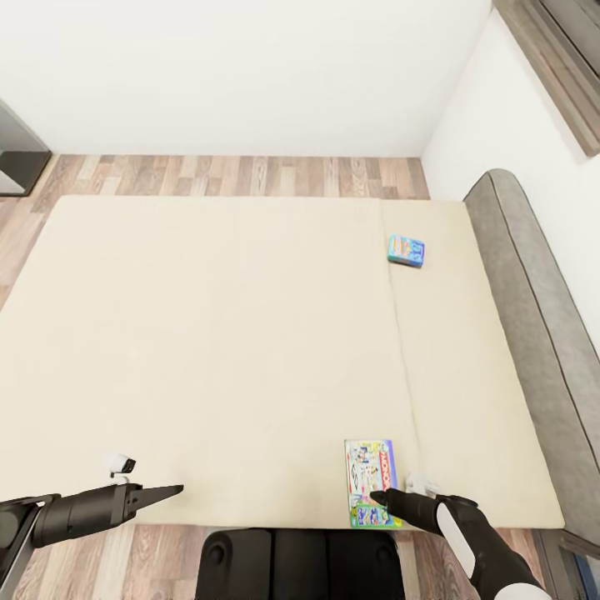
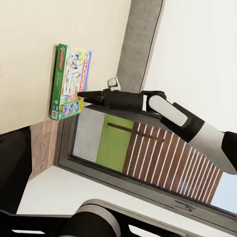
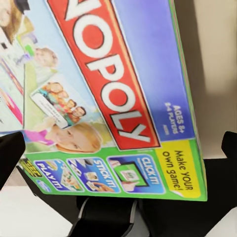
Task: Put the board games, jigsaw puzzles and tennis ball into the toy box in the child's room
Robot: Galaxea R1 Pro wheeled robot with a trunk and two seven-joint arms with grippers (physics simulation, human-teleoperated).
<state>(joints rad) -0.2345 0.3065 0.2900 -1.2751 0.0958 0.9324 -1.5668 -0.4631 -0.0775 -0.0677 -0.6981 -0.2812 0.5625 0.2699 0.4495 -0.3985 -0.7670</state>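
Hovering my right gripper point(image 1: 377, 497), jaws spread and empty, over the near end of the white-and-green board game point(image 1: 371, 482), whose long axis runs straight ahead across the bed point(image 1: 208, 333)

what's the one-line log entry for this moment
stage: reaching first bed game | right gripper: open, over white-and-green board game at bed near edge | left gripper: open, idle | blue board game: untouched
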